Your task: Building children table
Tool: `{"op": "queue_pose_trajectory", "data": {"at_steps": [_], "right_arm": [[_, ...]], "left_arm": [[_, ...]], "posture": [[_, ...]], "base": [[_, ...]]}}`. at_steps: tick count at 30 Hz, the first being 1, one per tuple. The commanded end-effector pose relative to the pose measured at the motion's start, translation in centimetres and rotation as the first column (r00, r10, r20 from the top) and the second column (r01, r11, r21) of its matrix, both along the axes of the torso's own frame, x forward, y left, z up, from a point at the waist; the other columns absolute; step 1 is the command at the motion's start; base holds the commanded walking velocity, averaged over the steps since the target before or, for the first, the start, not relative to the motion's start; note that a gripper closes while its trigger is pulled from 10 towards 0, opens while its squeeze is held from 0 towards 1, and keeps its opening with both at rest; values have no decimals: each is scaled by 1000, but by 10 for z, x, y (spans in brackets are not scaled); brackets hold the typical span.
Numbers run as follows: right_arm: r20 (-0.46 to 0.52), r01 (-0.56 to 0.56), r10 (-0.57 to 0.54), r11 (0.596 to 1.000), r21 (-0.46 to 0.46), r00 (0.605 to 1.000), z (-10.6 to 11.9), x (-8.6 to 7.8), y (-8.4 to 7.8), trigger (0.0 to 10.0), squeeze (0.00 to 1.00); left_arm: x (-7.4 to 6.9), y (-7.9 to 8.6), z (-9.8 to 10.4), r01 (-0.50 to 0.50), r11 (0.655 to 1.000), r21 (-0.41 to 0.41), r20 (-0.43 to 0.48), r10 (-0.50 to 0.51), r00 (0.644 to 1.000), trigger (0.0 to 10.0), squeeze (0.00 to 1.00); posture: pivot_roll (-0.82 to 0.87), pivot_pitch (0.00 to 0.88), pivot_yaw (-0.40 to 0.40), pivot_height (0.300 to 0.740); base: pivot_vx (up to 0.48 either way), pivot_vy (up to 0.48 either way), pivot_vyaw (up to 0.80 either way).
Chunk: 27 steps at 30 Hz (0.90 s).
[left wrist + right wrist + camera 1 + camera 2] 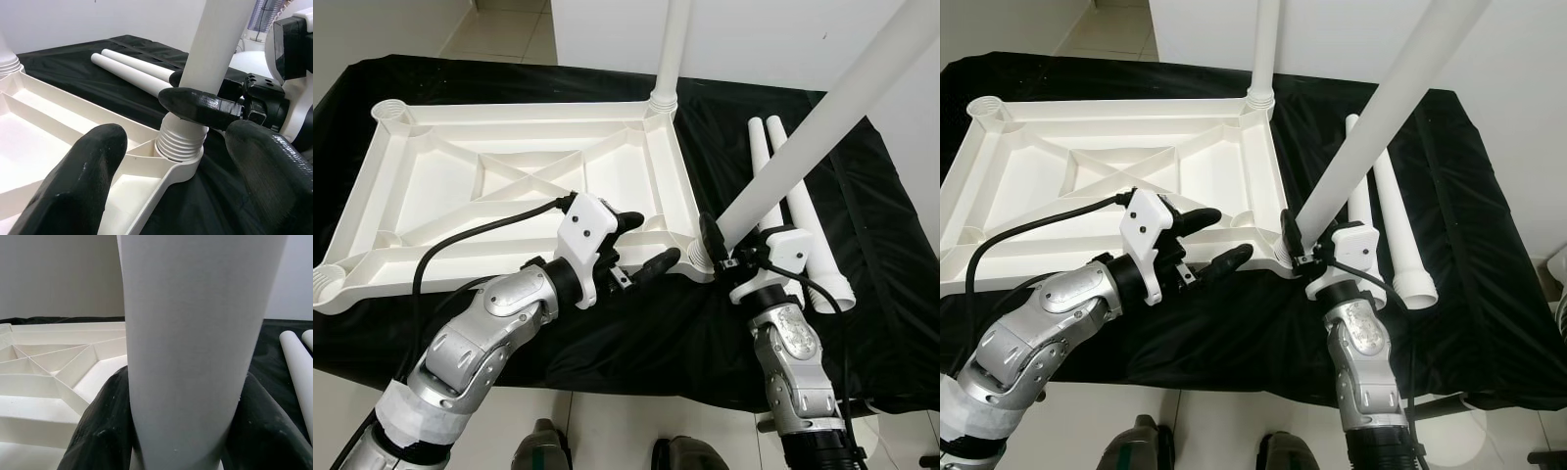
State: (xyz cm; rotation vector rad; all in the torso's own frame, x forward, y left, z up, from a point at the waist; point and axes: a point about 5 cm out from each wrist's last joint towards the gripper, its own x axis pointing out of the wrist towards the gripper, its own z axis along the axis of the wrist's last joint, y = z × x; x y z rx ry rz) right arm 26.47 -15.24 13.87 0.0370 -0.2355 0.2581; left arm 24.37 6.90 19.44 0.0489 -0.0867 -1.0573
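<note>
Gripping a white table leg (pixel 822 127) just above its threaded foot, the right claw (pixel 729 250) is closing both black fingers (pixel 102 431) tight around the tube, which is leaning up and away to the right, its foot sitting in the near right corner socket (pixel 180 147) of the upturned white tabletop (pixel 509 186); the tilt suggests it is not yet seated straight. The left claw (pixel 641 245) is hovering wide open beside that same corner, holding nothing, seemingly ready to steady the frame. One leg (pixel 671 49) is already standing in the far right socket, and two spare legs (pixel 783 196) are lying side by side on the black-draped bench (pixel 881 245)
</note>
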Motion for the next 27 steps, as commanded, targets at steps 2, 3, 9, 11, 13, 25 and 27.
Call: {"op": "queue_pose_trajectory", "data": {"at_steps": [2,3,9,11,13,25,27], "right_arm": [[-191,36,-39,999,-18,981,-33,-4,-8,10000,0],[-165,28,-28,1000,-4,986,-25,-2,-6,10000,0],[-57,-3,3,1000,15,998,7,7,-1,10000,0],[-60,-3,4,1000,15,998,6,8,-3,10000,0],[-60,-3,4,1000,15,998,6,8,-3,10000,0],[-10,-54,54,997,49,998,32,19,-5,10000,0],[13,-66,65,996,60,998,41,20,-3,10000,0]], "left_arm": [[-3,0,1,77,997,17,3,-77,997,10000,0],[-3,0,1,75,997,17,3,-76,997,10000,0],[-2,1,0,73,997,17,-2,-73,997,10000,0],[-2,0,-1,74,997,11,-9,-73,997,10000,78],[-2,0,-1,74,997,11,-9,-73,997,10000,78],[4,0,5,89,996,13,9,-89,996,10000,0],[7,1,7,76,997,-3,-4,-76,997,10000,0]], "posture": [[50,114,26,740],[50,114,26,740],[54,109,15,740],[54,109,15,740],[54,109,15,740],[48,68,-7,740],[46,63,-8,740]], "base": [[0,0,0],[0,0,0],[0,0,0],[0,0,0],[0,0,0],[0,0,0],[0,0,0]]}}
